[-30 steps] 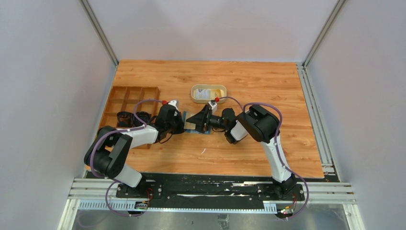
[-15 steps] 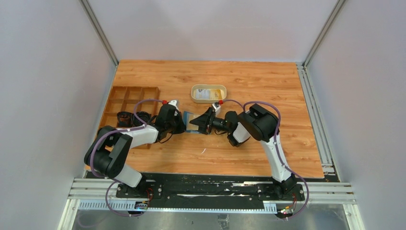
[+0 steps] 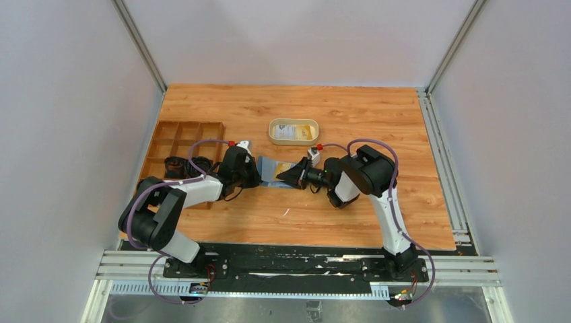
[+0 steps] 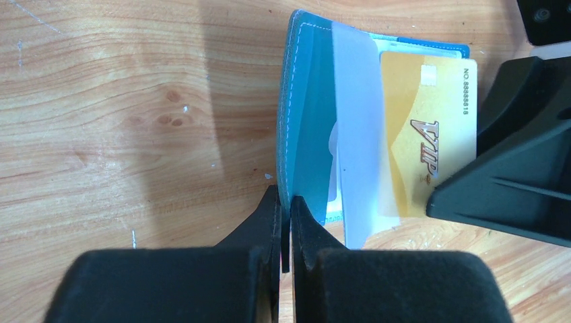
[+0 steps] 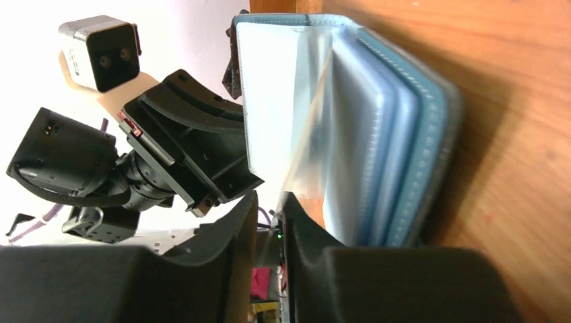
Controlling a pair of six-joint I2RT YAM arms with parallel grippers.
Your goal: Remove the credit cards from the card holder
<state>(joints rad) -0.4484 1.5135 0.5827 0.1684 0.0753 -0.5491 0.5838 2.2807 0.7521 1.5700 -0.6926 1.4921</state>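
A teal card holder (image 3: 271,172) stands open near the middle of the worktop (image 3: 363,108), held between two robot arms. The left fingers (image 4: 284,210) are pressed tight together on the edge of its cover. A gold card (image 4: 427,138) marked "VIP" sticks partway out of a clear sleeve, its inner part veiled by the cloudy plastic. A second pale card behind the sleeve shows only as a sliver.

The right fingers (image 5: 269,214) stand a narrow gap apart at the gold card's outer edge. From the left wrist their black bulk covers that edge, and from the right wrist the card appears only as a thin line. Whether they actually pinch it cannot be told.

From above, both arms hide much of the holder.

Toward the far edge, an oval beige tray (image 3: 273,132) holds pale cards (image 3: 291,132); how many is hard to make out.

Along the left edge sits a brown wooden compartment box (image 3: 176,133). Cables and the left arm cut off its near corner, and two dark round things (image 3: 177,165) lie in its near compartments, too small to name.
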